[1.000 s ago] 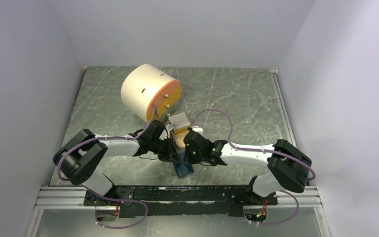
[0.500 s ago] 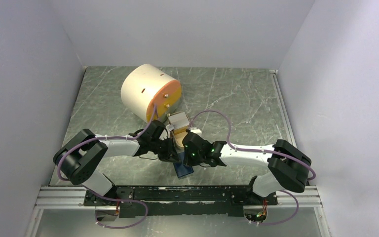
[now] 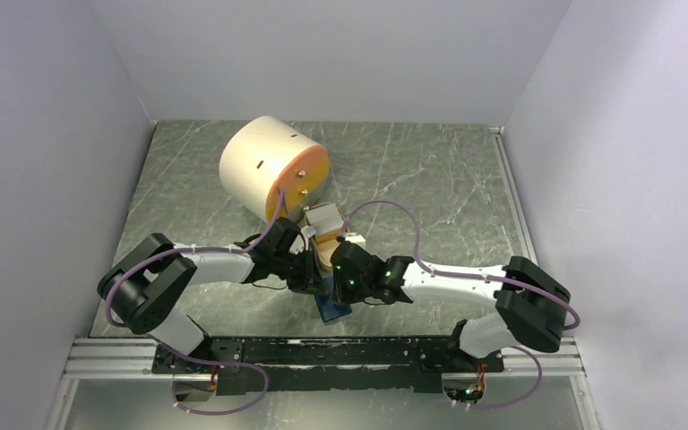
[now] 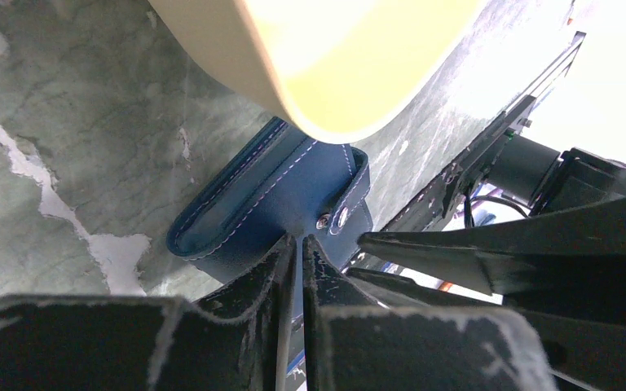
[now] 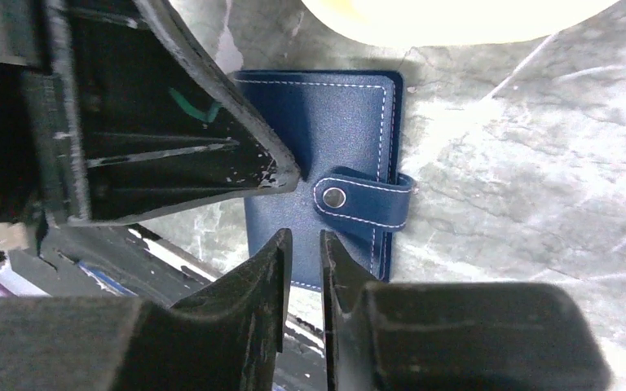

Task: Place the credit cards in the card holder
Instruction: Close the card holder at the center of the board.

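The right gripper (image 5: 303, 238) has parted its jaws a little, empty, over the unsnapped card holder (image 5: 334, 122), the left gripper (image 4: 300, 242) pressed together at its cover, likely a release.

Navy card holder (image 5: 338, 122) — white stitching, grey-green marbled table (image 5: 538, 171), cream cylinder (image 3: 258, 166), orange face

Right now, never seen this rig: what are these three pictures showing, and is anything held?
Two robot arms bolted at a table's near edge, each ending in a two-finger gripper. One picture looks down from above; the other two come from cameras on the wrists. On the table: a cream cylinder, a tan dish, whitish cards, and the closed blue card holder. The left gripper is shut, tips at the card holder; the right gripper hovers over it, jaws slightly apart, gripping nothing visible.
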Motion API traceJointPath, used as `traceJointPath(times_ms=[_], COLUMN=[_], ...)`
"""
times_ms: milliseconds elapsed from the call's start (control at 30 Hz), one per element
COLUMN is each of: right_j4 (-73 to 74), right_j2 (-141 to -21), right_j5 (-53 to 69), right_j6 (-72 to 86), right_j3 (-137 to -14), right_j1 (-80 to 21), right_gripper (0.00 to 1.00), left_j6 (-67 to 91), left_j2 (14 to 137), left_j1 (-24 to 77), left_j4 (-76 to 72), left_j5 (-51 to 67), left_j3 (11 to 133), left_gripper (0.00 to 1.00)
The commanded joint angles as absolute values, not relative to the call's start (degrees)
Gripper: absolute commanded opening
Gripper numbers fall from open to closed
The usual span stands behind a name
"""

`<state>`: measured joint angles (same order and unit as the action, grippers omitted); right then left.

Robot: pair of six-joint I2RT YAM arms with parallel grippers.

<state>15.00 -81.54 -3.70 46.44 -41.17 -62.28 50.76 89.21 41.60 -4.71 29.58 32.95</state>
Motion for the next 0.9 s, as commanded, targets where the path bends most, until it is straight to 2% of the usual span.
traceJointPath(times_ms=[0, 533, 867], right_j4=[18.2, 12.1, 11.4], right_j2=[-77.8, -84.5, -85.1], right_j5=[-8.8, -6.3, -1.7], right_j6=[46.9, 45.1, 43.9], right_j3=[-43.5, -42.5, -39.9], right_j1=[-62.0, -59.0, -58.8], right_gripper=[0.25, 0.26, 0.21], left_j6=[51.0, 51.4, 51.4], left_j2=[90.6, 91.4, 92.2], left_j1=[41.1, 41.1, 41.1], left_j4=[-5.0, -6.1, -6.4], left_j5=[27.8, 28.5, 28.6], left_j3=[32.1, 31.8, 32.0], left_gripper=[0.15, 0.15, 0.15])
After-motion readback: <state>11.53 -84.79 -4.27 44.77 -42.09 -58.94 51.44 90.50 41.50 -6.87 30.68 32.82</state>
